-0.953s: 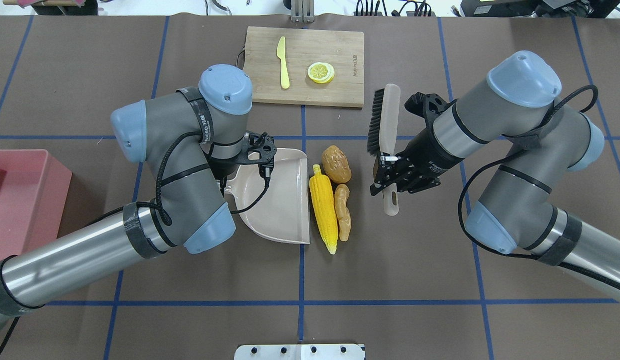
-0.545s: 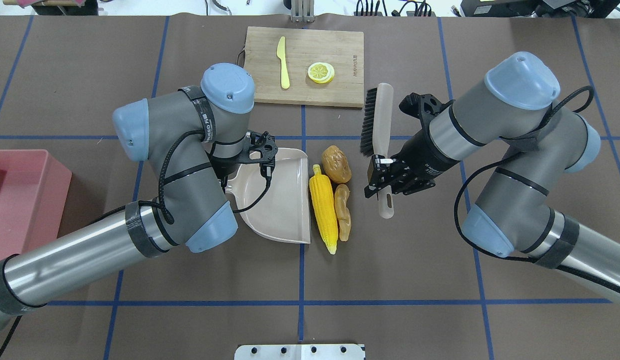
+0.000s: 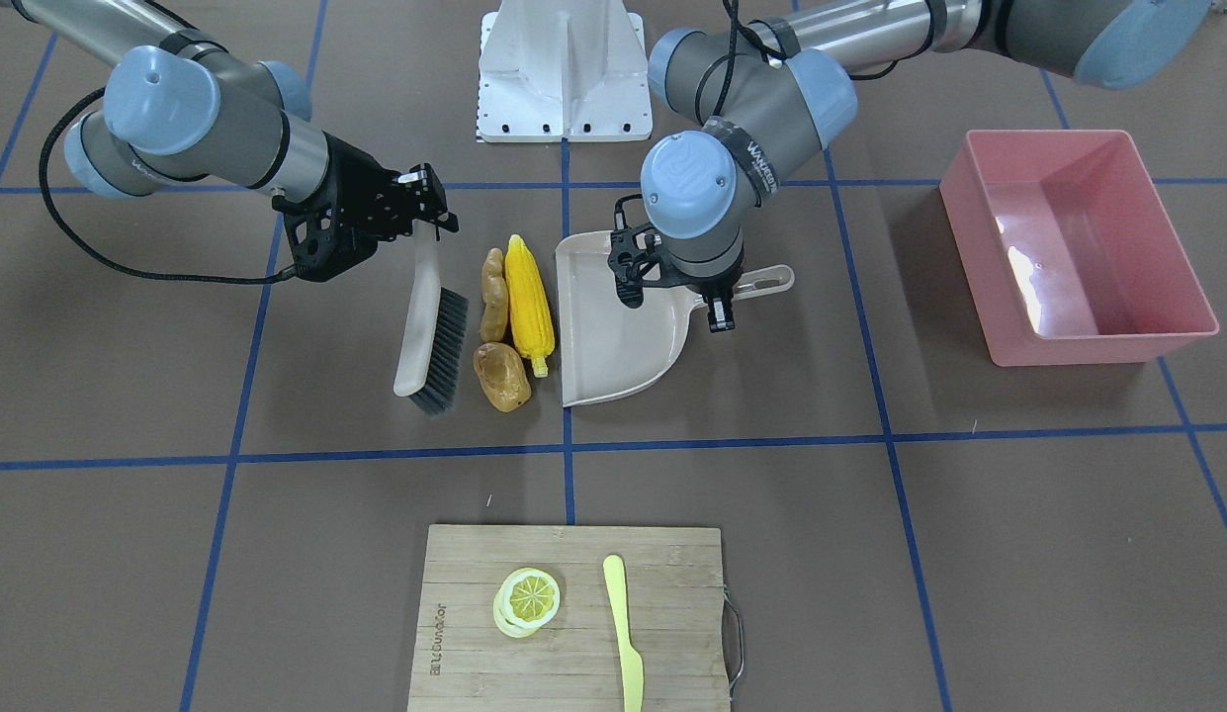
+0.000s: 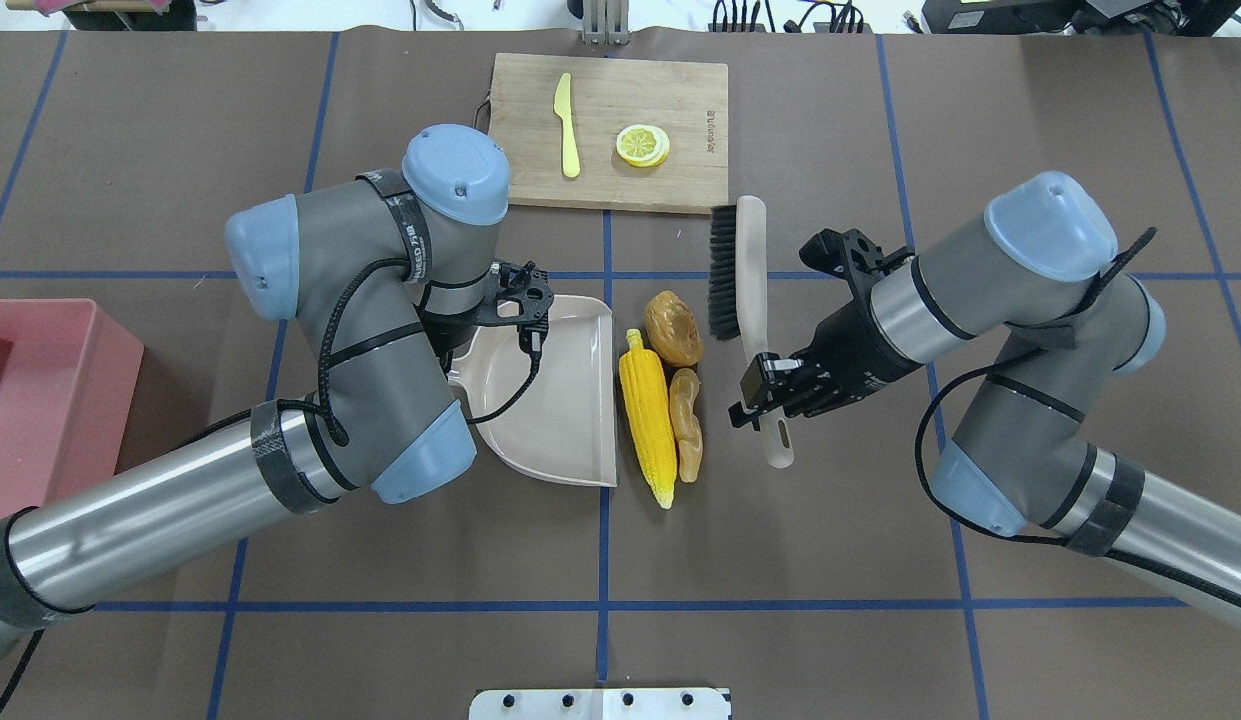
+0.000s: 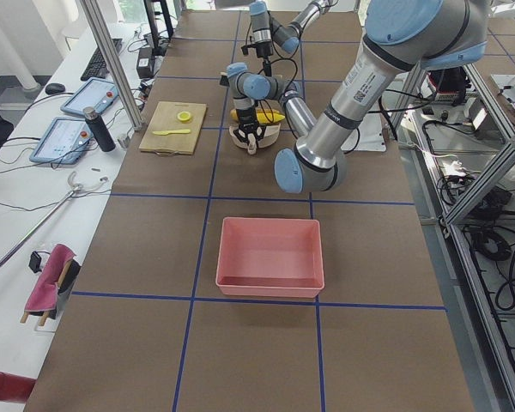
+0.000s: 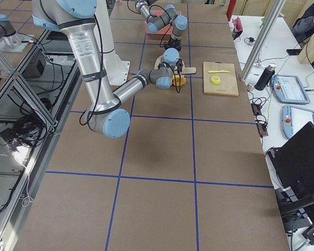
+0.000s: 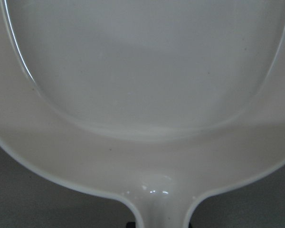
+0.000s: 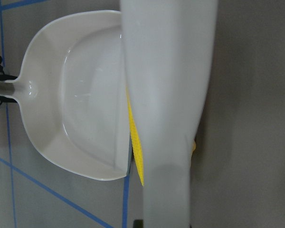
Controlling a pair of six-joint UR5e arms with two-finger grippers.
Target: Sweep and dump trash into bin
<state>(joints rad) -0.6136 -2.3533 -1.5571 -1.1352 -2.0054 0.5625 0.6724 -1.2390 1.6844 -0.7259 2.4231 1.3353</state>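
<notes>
Overhead exterior | 3 trash [image 4: 647, 415] | 1 bin [image 3: 1102, 348] | right end effector [image 4: 768, 388] clamps brush [image 4: 750, 270] | left end effector [image 3: 720, 297] clamps dustpan [image 4: 560, 400]

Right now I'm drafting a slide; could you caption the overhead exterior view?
Right claw holds the brush beside the potato, ginger root and corn, with the dustpan set on their opposite side.
</notes>
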